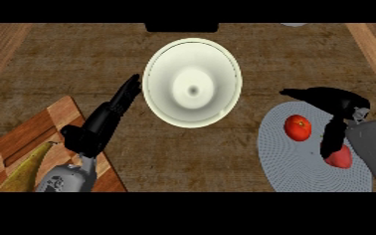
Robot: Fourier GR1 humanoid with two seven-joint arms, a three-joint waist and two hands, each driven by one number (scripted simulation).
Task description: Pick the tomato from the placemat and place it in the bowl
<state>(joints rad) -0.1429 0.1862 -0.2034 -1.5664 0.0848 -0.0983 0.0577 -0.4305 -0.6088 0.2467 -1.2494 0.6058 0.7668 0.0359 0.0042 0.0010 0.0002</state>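
Counter (pixel 88 64) of streaky brown wood carries a round, glossy cream bowl (pixel 192 55) at its middle. Right of the bowl lies a grey, finely woven round placemat (pixel 294 164), with the small red tomato (pixel 297 128) resting on it. The right hand (pixel 337 99) hovers spread over the mat, just beside the tomato. The left hand (pixel 103 119) is straight-fingered, its tips near the bowl's left rim.

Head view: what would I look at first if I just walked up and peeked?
The big pale bowl in the middle of the wooden counter catches the eye first. Next comes the bright red tomato on the round grey placemat at the right, with the black right hand spread over the mat beside it. At the left, the left hand points straight fingers toward the bowl, beside a wooden cutting board.
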